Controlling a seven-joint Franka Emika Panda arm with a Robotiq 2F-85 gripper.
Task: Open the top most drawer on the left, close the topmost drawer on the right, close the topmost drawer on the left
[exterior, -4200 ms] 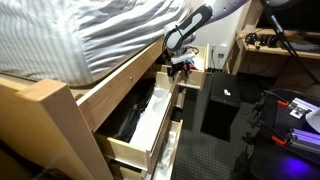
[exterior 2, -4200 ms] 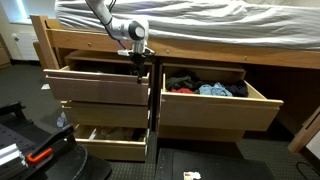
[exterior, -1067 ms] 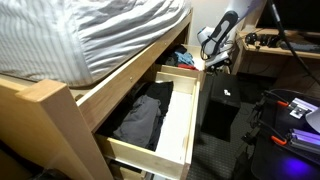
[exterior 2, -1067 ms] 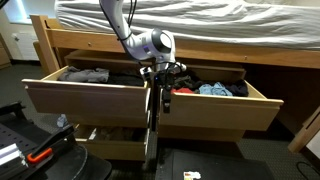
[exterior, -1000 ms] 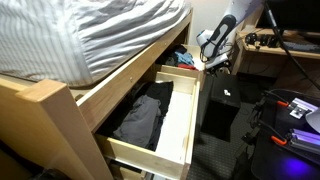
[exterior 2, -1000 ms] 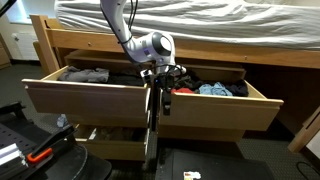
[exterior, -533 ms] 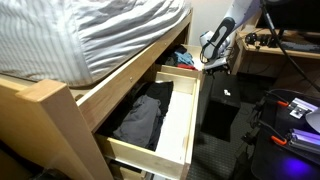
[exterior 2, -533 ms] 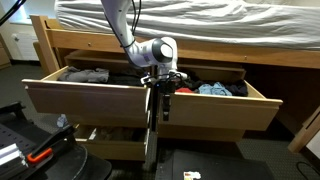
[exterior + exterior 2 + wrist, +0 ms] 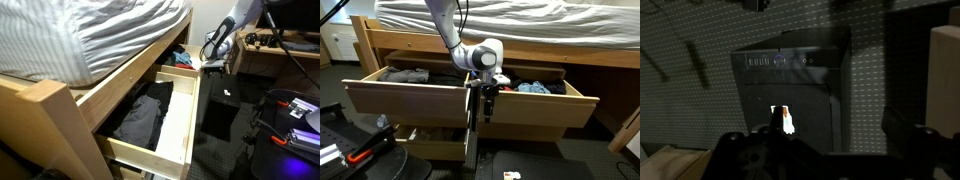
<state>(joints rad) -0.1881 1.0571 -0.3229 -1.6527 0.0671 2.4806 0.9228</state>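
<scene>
At the centre of an exterior view, the black Robotiq gripper [image 9: 486, 106] points downward between two pale wooden top drawers. The left-hand drawer [image 9: 405, 100] is pulled far out. The right-hand drawer [image 9: 535, 110] is open and holds blue and red clothes. The jaws are apart.

Both top drawers are of pale wood and stand pulled out, level, side by side. The left drawer [image 9: 405, 99] holds dark folded clothes [image 9: 140, 118]. The right drawer [image 9: 535, 108] holds jumbled blue and red garments [image 9: 525, 88].
</scene>
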